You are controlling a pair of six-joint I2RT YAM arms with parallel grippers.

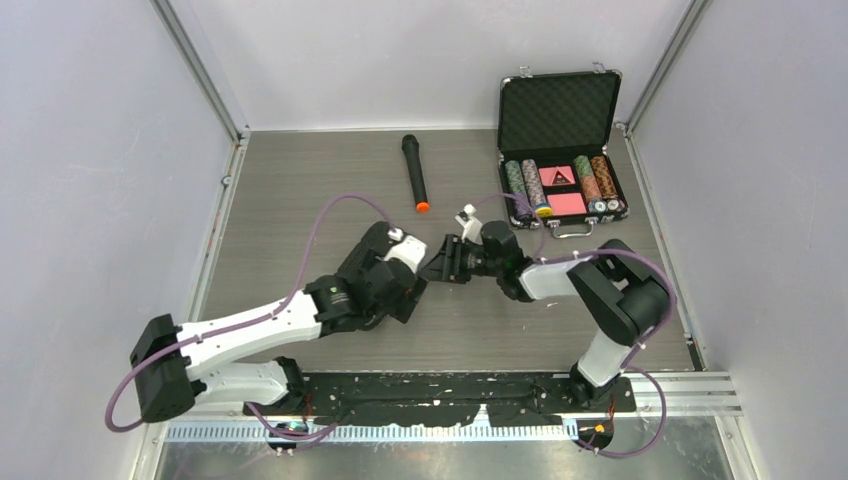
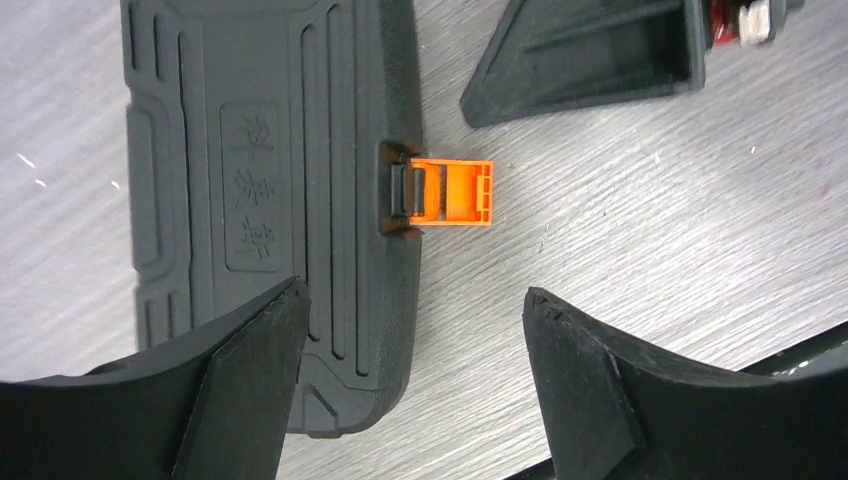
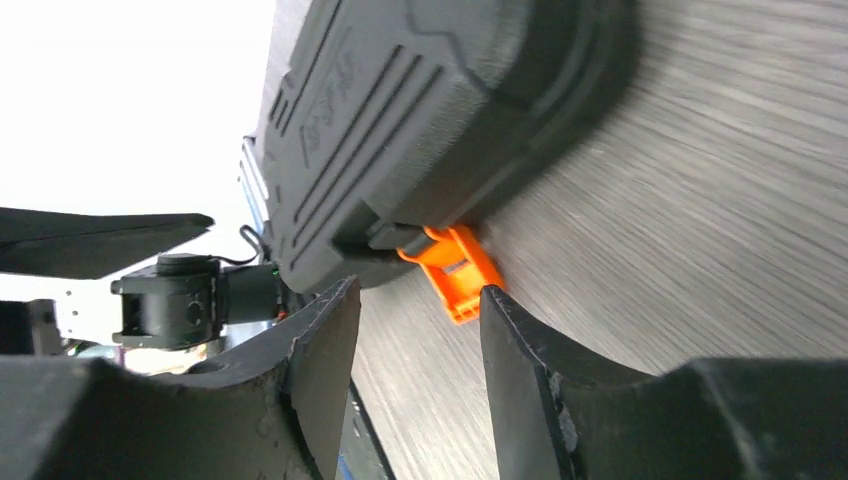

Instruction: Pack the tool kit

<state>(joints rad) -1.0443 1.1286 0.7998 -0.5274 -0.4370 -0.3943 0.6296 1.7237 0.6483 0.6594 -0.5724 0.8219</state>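
- Orange latch [image 2: 455,192] is your target. It sticks out flat from the edge of the case [image 2: 260,180], not yet snapped home, so the step in hand looks like fastening the shut lid.
- That case lies closed, ribbed lid up, mid-counter, under the left wrist.
- Your left gripper [image 2: 415,300] hangs over it with fingers wide, holding nothing. One finger is above the lid's corner, the other above bare counter [image 2: 640,260]. Lower the lid-side finger onto the ribs beside the latch to pin the case flat.
- Your right gripper [image 3: 420,295] sits low along the counter with fingers parted less widely, also holding nothing. The latch tip is in the gap, close against one finger, though I cannot tell whether it touches.
- Push, don't pinch: use one finger's flat to fold the latch back against the case edge, square to its hinge, until it seats.
- A light plastic case on smooth wood-grain will probably slide, so brace it before you push.
- Farther back, the mic [image 1: 414,172] and the open chip case [image 1: 560,160] are well apart from this work, so leave them alone.
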